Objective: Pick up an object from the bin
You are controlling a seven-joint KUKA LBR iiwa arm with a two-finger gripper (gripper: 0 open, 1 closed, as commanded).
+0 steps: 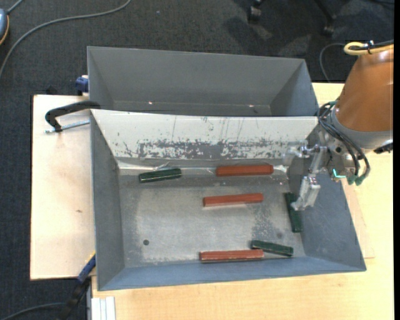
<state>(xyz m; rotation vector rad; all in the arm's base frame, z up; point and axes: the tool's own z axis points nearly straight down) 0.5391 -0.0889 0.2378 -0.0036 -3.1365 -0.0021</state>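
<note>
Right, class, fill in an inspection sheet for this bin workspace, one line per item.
Surface: bin floor scuffed, back wall scratched.
Job's things: back red-brown bar, middle red-brown bar, front red-brown bar; back-left green bar, front-right green bar, right-wall green bar.
Clutter: nothing seen.
Grippers: gripper low at the right, over the right-wall green bar.
Cables: wrist cables looped; floor cable top left.
Surroundings: dark carpet.

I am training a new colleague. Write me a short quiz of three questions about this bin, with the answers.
1. True or false: the bin holds four red-brown bars.
2. How many dark green bars lie in it? A two, B three, C four.
3. Which thing lies nearest the gripper?
Key: 1 false, three; 2 B; 3 the dark green bar by the right wall.
</note>
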